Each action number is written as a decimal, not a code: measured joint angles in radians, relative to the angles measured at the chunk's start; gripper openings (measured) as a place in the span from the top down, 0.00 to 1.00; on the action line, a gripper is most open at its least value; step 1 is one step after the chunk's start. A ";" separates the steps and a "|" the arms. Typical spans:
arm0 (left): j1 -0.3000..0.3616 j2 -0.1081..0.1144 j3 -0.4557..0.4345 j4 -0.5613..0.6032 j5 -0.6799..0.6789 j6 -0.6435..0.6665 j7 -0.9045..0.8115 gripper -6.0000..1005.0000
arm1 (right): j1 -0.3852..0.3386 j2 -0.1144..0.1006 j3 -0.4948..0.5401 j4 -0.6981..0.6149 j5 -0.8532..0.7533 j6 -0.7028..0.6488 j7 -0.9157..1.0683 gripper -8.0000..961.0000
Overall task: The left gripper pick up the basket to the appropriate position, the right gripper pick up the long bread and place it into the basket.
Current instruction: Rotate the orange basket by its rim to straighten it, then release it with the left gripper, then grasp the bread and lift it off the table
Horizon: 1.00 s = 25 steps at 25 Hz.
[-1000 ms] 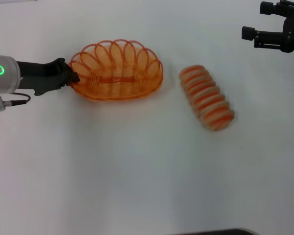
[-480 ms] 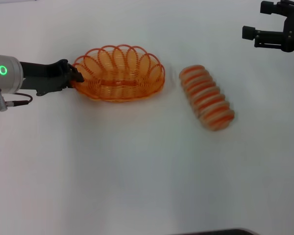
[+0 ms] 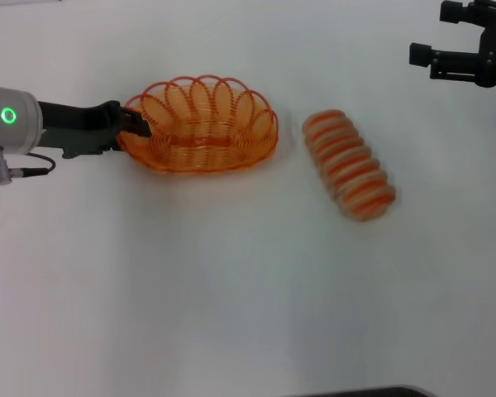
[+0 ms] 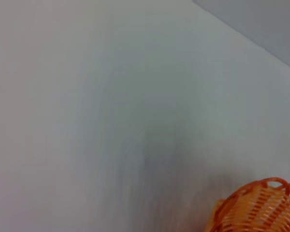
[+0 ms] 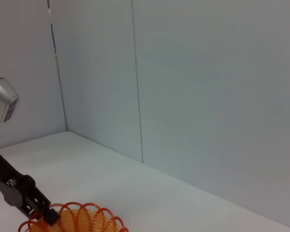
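One basket (image 3: 200, 124) end at left gripper (image 3: 132, 126).

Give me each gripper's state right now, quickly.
Left gripper: partly open at the basket rim.
Right gripper: open, holding nothing, parked far from the long bread.

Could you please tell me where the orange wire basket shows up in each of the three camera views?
Head view: the basket sits upper centre-left on the table, the left tool at its end.
Left wrist view: only a piece of its looped rim shows in the lower right corner.
Right wrist view: its rim peeks in at the bottom left.
Shared landmark: the left tool on the rim, also seen in the right wrist view.
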 joint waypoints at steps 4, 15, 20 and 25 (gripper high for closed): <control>0.014 0.007 -0.015 0.056 0.002 0.019 0.046 0.57 | 0.002 0.000 0.007 0.000 0.002 0.000 0.000 0.05; 0.004 0.072 -0.233 0.187 -0.005 0.200 0.286 0.19 | 0.013 0.005 0.020 -0.002 0.056 0.050 0.172 0.05; 0.010 0.077 -0.268 0.244 0.000 0.217 0.473 0.15 | 0.066 -0.056 -0.042 -0.002 -0.031 0.061 0.468 0.05; 0.016 0.069 -0.275 0.278 -0.009 0.244 0.654 0.15 | 0.157 -0.125 -0.143 -0.002 -0.221 0.036 0.773 0.05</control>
